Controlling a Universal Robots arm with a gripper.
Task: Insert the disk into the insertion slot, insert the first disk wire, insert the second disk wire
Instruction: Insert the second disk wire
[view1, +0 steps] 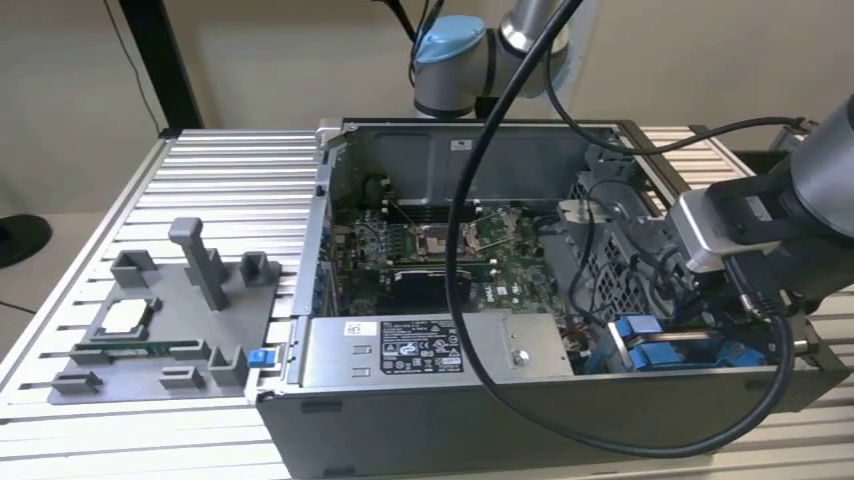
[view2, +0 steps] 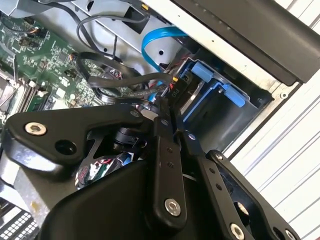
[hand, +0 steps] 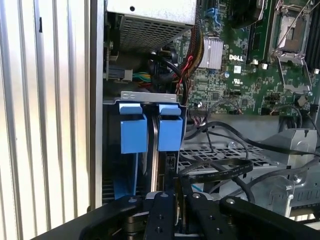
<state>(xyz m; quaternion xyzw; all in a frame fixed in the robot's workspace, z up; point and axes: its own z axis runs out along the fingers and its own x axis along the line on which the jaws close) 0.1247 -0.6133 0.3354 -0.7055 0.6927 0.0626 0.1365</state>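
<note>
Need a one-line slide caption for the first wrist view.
Black gripper poised at the blue-framed disk seated upright in its dark metal insertion slot, beside the green motherboard.

**Gripper at the drive end, cable pinched**

You're looking down past the black gripper (view2: 164, 107) into the open case. Its fingers (view2: 162, 150) are drawn together on a black connector (view2: 172, 89) at the end of a dark cable (view2: 107, 82). Just beyond the tips sits the disk (view2: 197, 97) in its blue carrier (view2: 220, 90), seated in the insertion slot (view2: 240, 112) at the chassis corner. A light blue cable (view2: 150, 42) loops above it. The green motherboard (view2: 40, 60) lies off to the side. Ribbed table (view2: 285, 165) outside the case wall.
</note>
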